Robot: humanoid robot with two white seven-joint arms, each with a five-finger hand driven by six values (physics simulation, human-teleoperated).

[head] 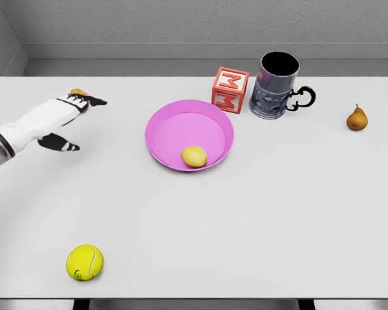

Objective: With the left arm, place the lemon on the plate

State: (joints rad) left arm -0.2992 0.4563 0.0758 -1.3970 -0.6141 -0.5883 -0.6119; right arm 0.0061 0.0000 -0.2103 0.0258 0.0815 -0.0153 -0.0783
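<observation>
A yellow lemon (194, 156) lies inside the pink plate (168, 126), near its front right rim. My left hand (74, 119) hovers over the table far to the left of the plate, fingers spread and holding nothing. Its fingertips (97, 101) reach beside a small orange object (77, 92) that is mostly hidden behind the hand. The right arm does not show.
A red letter block (230, 90) and a dark metal mug (275, 86) stand just behind the plate's right side. A pear (357, 119) sits far right. A tennis ball (85, 262) lies near the front left edge.
</observation>
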